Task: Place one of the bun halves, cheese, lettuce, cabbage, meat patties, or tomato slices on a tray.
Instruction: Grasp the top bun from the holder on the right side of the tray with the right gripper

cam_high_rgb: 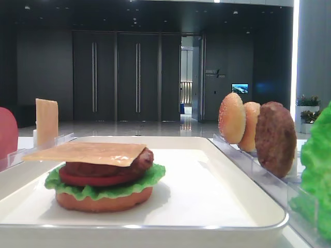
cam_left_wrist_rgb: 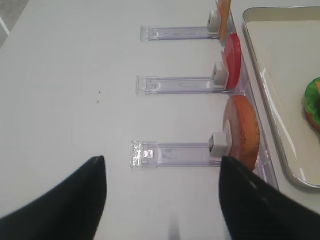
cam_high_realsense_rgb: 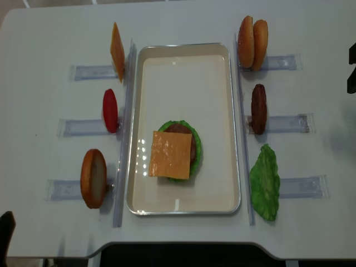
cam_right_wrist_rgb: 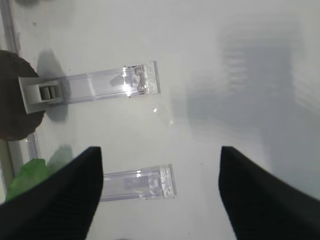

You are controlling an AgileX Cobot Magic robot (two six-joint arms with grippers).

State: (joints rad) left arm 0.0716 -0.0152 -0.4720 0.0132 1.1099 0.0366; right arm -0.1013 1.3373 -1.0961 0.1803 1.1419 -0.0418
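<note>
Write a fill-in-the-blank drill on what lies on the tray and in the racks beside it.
1. The top layer of the stack on the tray is a slice of ____.
2. The lettuce still in a rack stands on the tray's ____ side in the overhead view.
3. The sesame bun half stands in its rack beside a ____ bun half.

Missing words: cheese; right; paler

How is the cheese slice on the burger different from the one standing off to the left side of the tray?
The cheese slice on the burger lies flat, while the spare cheese slice stands on edge in a clear rack. The first sits inside the white tray, on top of a patty, tomato, lettuce and bun stack; the second is outside it, beside the tray's far left corner. The stacked one overhangs the burger on one side. Both are thin, square and pale yellow-orange.
</note>
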